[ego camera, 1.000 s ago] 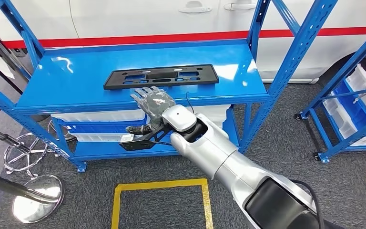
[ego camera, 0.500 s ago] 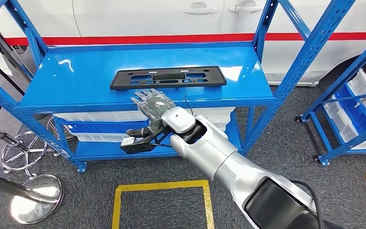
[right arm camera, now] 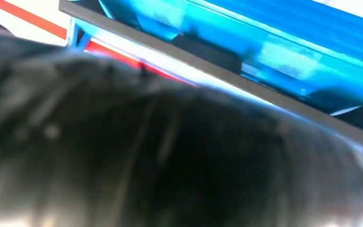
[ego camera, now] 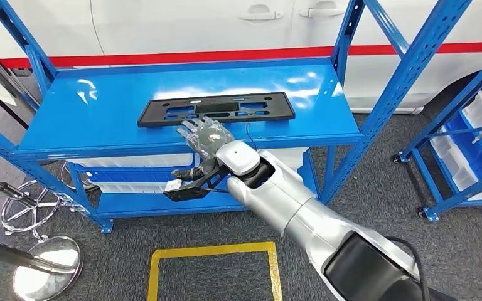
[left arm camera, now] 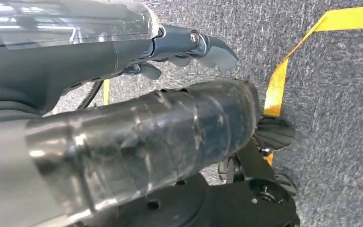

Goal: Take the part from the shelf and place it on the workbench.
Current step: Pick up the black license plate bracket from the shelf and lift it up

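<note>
part (ego camera: 216, 109), a flat black plastic plate with cut-outs, lies lengthwise on the top board of the blue shelf (ego camera: 100, 122), toward the front edge, at about 12 o'clock from the right hand (ego camera: 206, 137). no brand, label or writing can be read on it, nor on the shelf; a small white tag (ego camera: 173, 186) hangs on the black bracket under the wrist, its print too small to read. the right hand reaches over the shelf's front edge with its fingers (ego camera: 196, 126) stretched out flat and slightly apart, gripping nothing; the fingertips are just beside the part's near edge, and whether they touch it cannot be told. the left hand (left arm camera: 123, 142) hangs over grey carpet beside a yellow floor line (left arm camera: 283, 71); its fingers are apart with nothing between them. behind the shelf, at 12 o'clock, stands a white car (ego camera: 226, 25) with a red stripe. white bins (ego camera: 132, 162) sit on the lower shelf level. a second blue rack (ego camera: 464, 144) with bins stands at 3 o'clock, and a chrome post base (ego camera: 44, 266) at 8 o'clock.

compared with half a second ago the whole view has shifted a little, so the camera moved; the fingertips now lie closer to the part's near edge, and the hand is as flat and bare as before.
</note>
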Available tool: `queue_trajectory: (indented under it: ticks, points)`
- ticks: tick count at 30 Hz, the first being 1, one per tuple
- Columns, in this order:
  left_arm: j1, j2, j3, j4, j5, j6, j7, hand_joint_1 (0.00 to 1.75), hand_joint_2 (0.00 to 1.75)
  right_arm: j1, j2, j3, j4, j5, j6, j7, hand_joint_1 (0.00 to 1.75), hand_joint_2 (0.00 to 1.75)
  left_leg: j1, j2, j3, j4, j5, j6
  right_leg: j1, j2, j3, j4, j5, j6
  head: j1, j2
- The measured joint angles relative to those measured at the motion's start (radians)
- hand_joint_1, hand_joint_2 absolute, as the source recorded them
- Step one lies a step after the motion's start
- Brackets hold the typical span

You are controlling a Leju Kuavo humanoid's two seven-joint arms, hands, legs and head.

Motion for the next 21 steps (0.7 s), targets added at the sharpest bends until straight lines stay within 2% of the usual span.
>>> queue_trajectory:
  ticks: [1,2,4,5,6,7,8,9,10,11,14,16,17,19,20,21]
  points:
    - [0.000,0.000,0.000,0.000,0.000,0.000,0.000,0.00,0.00,-0.001,0.000,0.000,0.000,0.000,0.000,0.000,0.00,0.00,0.000,0.000,-0.016,0.036,-0.018,-0.004,-0.004,0.000,0.009,-0.006,-0.002,-0.004,0.000,0.000]
    - [0.000,0.000,0.000,0.000,0.000,0.000,0.000,0.00,0.00,-0.002,0.000,0.000,0.000,0.000,-0.001,0.000,0.00,0.00,0.001,0.001,-0.046,0.093,-0.040,-0.007,-0.004,-0.001,0.017,-0.009,-0.007,-0.008,-0.001,0.000]
    - [0.002,0.000,0.000,0.000,0.000,0.000,0.000,0.00,0.00,0.000,0.000,0.001,0.002,0.000,-0.001,0.000,0.00,0.00,0.002,0.001,-0.131,0.230,-0.082,-0.013,-0.003,-0.002,0.029,-0.009,-0.019,-0.013,-0.002,0.000]
    - [0.003,0.000,0.001,0.000,0.000,0.000,0.000,0.00,0.00,0.002,0.000,0.001,0.004,0.000,-0.001,0.000,0.00,0.00,0.003,0.001,-0.163,0.269,-0.081,-0.015,-0.003,-0.002,0.037,-0.008,-0.026,-0.013,-0.002,0.000]
    - [0.004,0.000,0.001,0.000,0.000,0.000,0.000,0.00,0.00,0.004,0.000,0.002,0.005,0.000,-0.001,0.000,0.00,0.00,0.005,0.001,-0.179,0.274,-0.060,-0.016,-0.003,-0.001,0.046,-0.007,-0.034,-0.012,-0.002,0.000]
    - [0.006,0.000,0.001,0.000,0.000,0.000,0.000,0.00,0.00,0.005,0.000,0.002,0.006,0.000,-0.001,0.000,0.00,0.00,0.006,0.001,-0.173,0.234,-0.017,-0.017,-0.003,0.000,0.057,-0.006,-0.043,-0.011,-0.002,0.000]
    - [0.007,0.000,0.001,0.000,-0.001,0.000,0.000,0.00,0.00,0.005,0.000,0.002,0.006,0.000,-0.001,0.000,0.00,0.00,0.008,0.002,-0.152,0.164,0.035,-0.016,-0.003,0.001,0.069,-0.005,-0.053,-0.008,-0.001,0.000]
    - [0.009,0.000,0.001,0.000,-0.001,0.000,0.000,0.00,0.00,0.005,-0.001,0.003,0.006,0.000,-0.001,0.000,0.00,0.00,0.008,0.002,-0.126,0.100,0.072,-0.015,-0.002,0.002,0.078,-0.004,-0.062,-0.003,-0.001,0.000]
    - [0.009,0.000,0.001,0.000,-0.001,0.000,0.001,0.00,0.00,0.004,-0.001,0.003,0.007,0.000,-0.001,0.000,0.00,0.00,0.006,0.003,-0.101,0.042,0.094,-0.011,-0.001,0.002,0.084,-0.004,-0.071,0.002,-0.002,0.000]
    - [0.008,0.000,0.002,0.000,-0.001,0.000,0.001,0.00,0.00,0.004,-0.002,0.003,0.007,0.000,-0.002,0.000,0.00,0.00,0.003,0.003,-0.087,0.011,0.097,-0.006,0.000,0.002,0.087,-0.004,-0.076,0.007,-0.001,0.000]
    - [0.004,0.000,0.002,0.001,-0.003,-0.001,0.001,0.00,0.00,0.002,-0.002,0.004,0.008,0.000,-0.004,0.000,0.00,0.00,0.001,0.001,-0.070,-0.007,0.079,0.014,0.001,0.001,0.095,0.001,-0.083,0.022,-0.001,0.000]
    - [0.006,0.001,0.002,0.001,-0.004,0.000,0.001,0.00,0.00,0.000,-0.002,0.005,0.008,0.000,-0.006,0.000,0.00,0.00,0.004,0.001,-0.055,-0.013,0.073,0.027,-0.002,0.000,0.079,0.045,-0.100,0.031,-0.001,0.000]
    - [0.007,0.001,0.003,0.000,-0.006,0.000,0.001,0.00,0.00,-0.002,-0.002,0.005,0.009,0.000,-0.007,0.000,0.00,0.00,0.005,0.001,-0.049,-0.015,0.070,0.032,-0.003,-0.001,0.049,0.097,-0.120,0.035,-0.001,0.000]
    - [0.006,0.002,0.003,0.000,-0.009,0.000,-0.002,0.00,0.00,-0.002,-0.004,0.005,0.011,-0.001,-0.007,-0.001,0.00,0.00,0.004,0.001,-0.041,-0.015,0.062,0.039,-0.003,-0.001,-0.035,0.225,-0.166,0.039,-0.001,0.000]
    - [0.005,0.002,0.004,0.000,-0.010,0.000,-0.004,0.00,0.00,-0.001,-0.005,0.006,0.013,-0.002,-0.007,-0.001,0.00,0.00,0.003,0.000,-0.037,-0.014,0.058,0.040,-0.003,-0.001,-0.076,0.276,-0.178,0.039,-0.001,0.000]
    - [0.005,0.002,0.005,0.000,-0.011,0.000,-0.006,0.00,0.00,0.001,-0.006,0.006,0.015,-0.003,-0.007,-0.001,0.00,0.00,0.003,-0.001,-0.030,-0.014,0.052,0.041,-0.003,-0.001,-0.099,0.290,-0.168,0.038,0.000,0.000]
